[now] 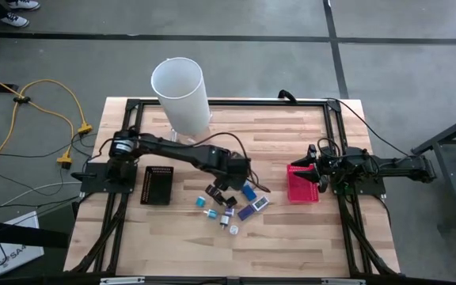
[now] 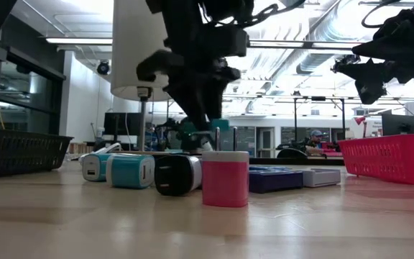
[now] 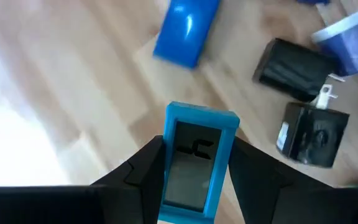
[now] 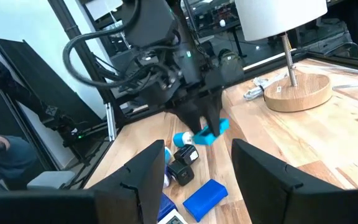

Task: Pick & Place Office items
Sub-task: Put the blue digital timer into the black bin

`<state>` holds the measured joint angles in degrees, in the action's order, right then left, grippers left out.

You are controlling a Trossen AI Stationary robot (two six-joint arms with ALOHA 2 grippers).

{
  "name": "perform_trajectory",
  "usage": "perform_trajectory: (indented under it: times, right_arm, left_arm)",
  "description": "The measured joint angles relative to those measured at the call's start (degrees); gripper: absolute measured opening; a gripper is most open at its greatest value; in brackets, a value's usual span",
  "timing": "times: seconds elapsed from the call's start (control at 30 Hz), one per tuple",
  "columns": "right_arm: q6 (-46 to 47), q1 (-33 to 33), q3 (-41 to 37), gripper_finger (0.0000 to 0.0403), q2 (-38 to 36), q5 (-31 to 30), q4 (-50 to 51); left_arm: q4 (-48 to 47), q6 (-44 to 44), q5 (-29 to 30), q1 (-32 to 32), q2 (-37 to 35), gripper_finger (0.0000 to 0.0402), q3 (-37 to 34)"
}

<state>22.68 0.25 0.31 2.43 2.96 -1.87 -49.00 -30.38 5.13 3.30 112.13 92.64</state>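
Nearest the table-level camera, a pink block is seen standing upright, with a black piece just beside it and a teal piece next along; behind these the left gripper is shown clamped on a small teal office item, which is lifted off the wooden table and appears slightly tilted between the fingers; below it on the table a blue piece and two black pieces are left lying close together; the remaining items are scattered mid-table, near one another, none yet seen inside a container; farther right the red basket is placed beside the right gripper, which is held waiting above the table with its fingers parted and nothing between them; at the left a black tray is set, and at the far edge a tall white cylinder is stood on its base; a slip is judged the main risk, since the item seems to be gripped by its narrow sides only and might rotate or drop during transfer; a low carry might also knock the clustered pieces beneath; which container is intended cannot be told.
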Motion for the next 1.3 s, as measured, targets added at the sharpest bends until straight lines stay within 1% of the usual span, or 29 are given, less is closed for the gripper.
perform_trajectory:
  times: [0.07, 0.17, 0.37, 0.53, 0.6, 0.73, 0.87, 1.13, 1.3]
  right_arm:
    - [0.0, 0.0, 0.0, 0.0174, 0.0, 0.0, 0.0]
    - [0.0, 0.0, 0.0, 0.0174, 0.0, 0.0, 0.0]
    - [0.0, 0.0, 0.0, 0.0174, 0.0, 0.0, 0.0]
    - [0.0, 0.0, 0.0, 0.0174, 0.0, 0.0, 0.0]
    - [0.0, 0.0, 0.0, 0.0174, 0.0, 0.0, 0.0]
    - [0.0, 0.0, 0.0, 0.0174, 0.0, 0.0, 0.0]
    - [0.0, 0.0, 0.0, 0.0174, 0.0, 0.0, 0.0]
    - [0.0, 0.0, 0.0, 0.0174, 0.0, 0.0, 0.0]
    - [0.0, 0.0, 0.0, 0.0174, 0.0, 0.0, 0.0]
  left_arm:
    - [-2.4, 4.5, 1.2, 0.3, -0.9, 0.0148, 0.0]
    - [-5.4, 9.6, 1.2, 0.8, -1.9, 0.0148, 0.0]
    - [-11.6, 22.7, 1.0, 1.3, -3.8, 0.0148, -0.1]
    - [-14.7, 30.7, 1.9, 2.4, -5.1, 0.0148, -0.2]
    - [-15.1, 34.0, 3.1, 3.1, -5.9, 0.0148, -1.1]
    - [-15.0, 41.6, 5.6, 5.0, -8.1, 0.0148, -4.1]
    - [-13.0, 50.6, 8.6, 7.4, -11.1, 0.0148, -8.5]
    - [-12.0, 76.1, 13.0, 10.9, -17.0, 0.0148, -17.3]
    - [-13.0, 90.5, 14.2, 12.6, -20.6, 0.0148, -22.4]
